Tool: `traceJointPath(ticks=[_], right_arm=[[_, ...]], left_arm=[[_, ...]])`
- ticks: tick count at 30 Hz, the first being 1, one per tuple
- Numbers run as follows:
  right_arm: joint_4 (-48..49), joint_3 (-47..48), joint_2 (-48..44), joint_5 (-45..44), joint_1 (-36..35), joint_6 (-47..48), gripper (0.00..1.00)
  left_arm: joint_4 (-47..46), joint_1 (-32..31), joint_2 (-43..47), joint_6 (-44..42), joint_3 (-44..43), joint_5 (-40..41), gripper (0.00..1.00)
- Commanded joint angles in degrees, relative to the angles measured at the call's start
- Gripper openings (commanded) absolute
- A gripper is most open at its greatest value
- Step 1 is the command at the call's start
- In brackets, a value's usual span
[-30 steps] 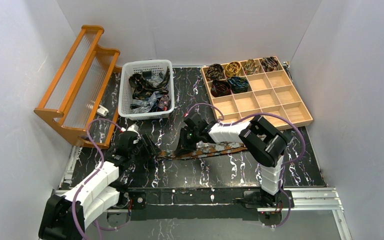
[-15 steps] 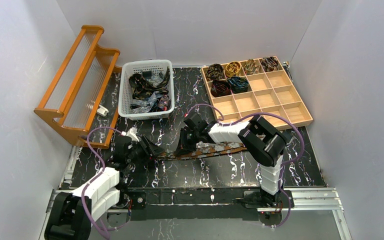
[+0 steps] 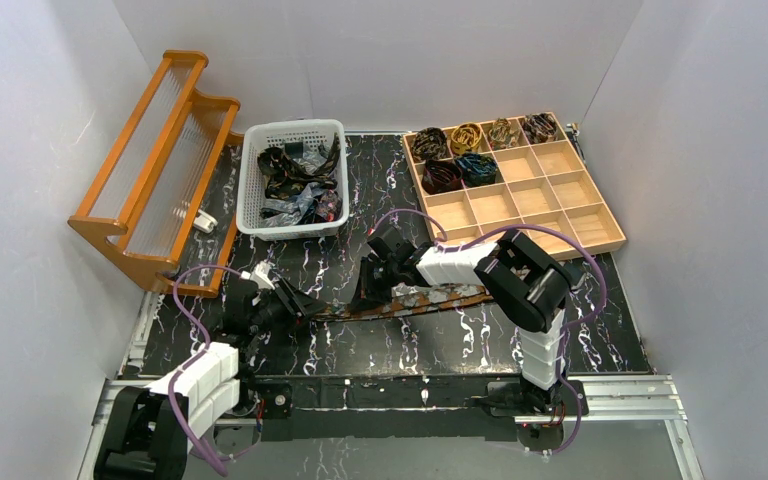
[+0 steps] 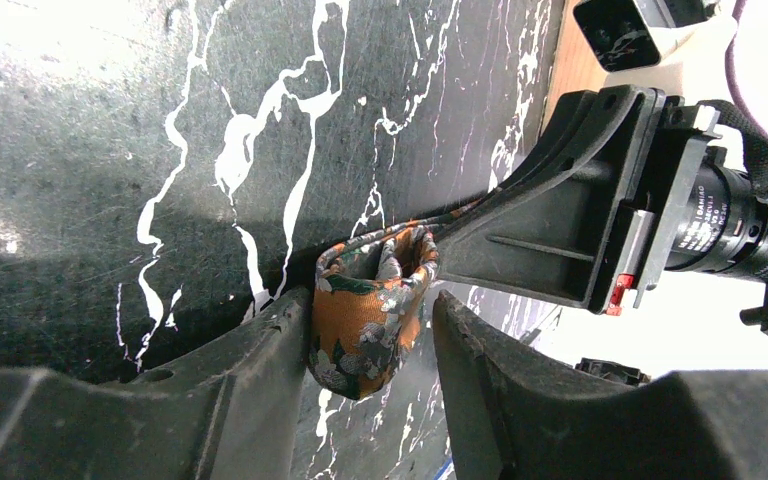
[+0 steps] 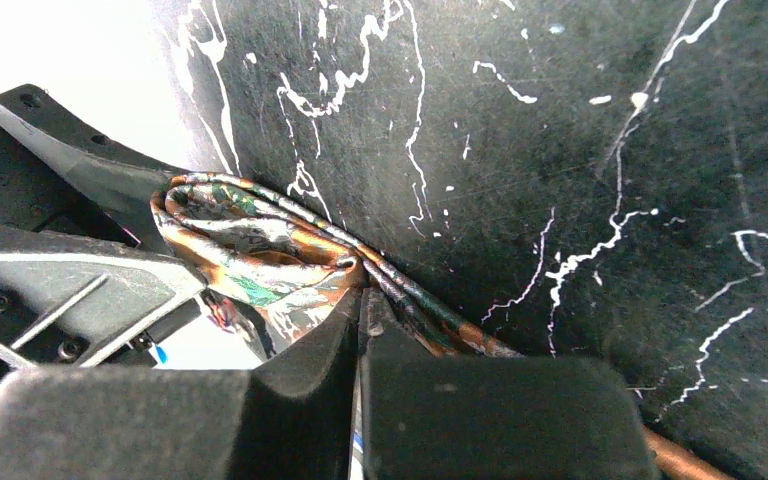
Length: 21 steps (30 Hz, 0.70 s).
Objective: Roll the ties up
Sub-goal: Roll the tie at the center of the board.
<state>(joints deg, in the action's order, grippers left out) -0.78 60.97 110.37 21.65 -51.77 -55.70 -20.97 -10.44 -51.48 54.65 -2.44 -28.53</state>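
A rust-orange tie (image 3: pixel 430 298) with grey mottling lies across the black marble table (image 3: pixel 400 345), its left end curled into a small coil (image 4: pixel 360 330). My left gripper (image 4: pixel 370 300) is open and straddles the coil. Its left finger (image 4: pixel 260 350) touches the fabric while the right finger (image 4: pixel 480 350) stands a little apart. In the top view the left gripper (image 3: pixel 298 303) sits at the tie's left end and the right gripper (image 3: pixel 368 295) just beyond it. The right gripper (image 5: pixel 360 300) is shut, its tips pinching the tie's fold (image 5: pixel 260 250) at the loop.
A white basket (image 3: pixel 256 140) at the back holds several loose ties. The wooden compartment tray (image 3: pixel 560 205) at the back right has several rolled ties (image 3: pixel 465 138) in its far cells. A wooden rack (image 3: pixel 150 160) stands along the left wall.
The left arm's elbow has shifted a little to the right, and its jaws have narrowed round the coil. The right jaws have closed a little further. The tie has stayed in place.
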Motion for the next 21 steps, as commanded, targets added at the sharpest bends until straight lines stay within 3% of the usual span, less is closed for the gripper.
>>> traceJointPath(ticks=[1, 14, 21], right_arm=[[-3.87, -1.12, 3.25, -2.03, -0.17, 0.77, 0.09], [-3.55, -0.86, 3.55, -1.34, -0.11, 0.93, 0.08], [-1.97, -0.14, 2.69, -0.24, -0.17, 1.34, 0.09]], left_arm=[[-0.78, 0.41, -0.18, 0.62, 1.89, -1.68, 0.46], [-5.84, 0.68, -5.16, 0.81, 0.98, -3.57, 0.26], [7.82, 0.68, -0.73, -3.23, -4.76, 0.42, 0.11]])
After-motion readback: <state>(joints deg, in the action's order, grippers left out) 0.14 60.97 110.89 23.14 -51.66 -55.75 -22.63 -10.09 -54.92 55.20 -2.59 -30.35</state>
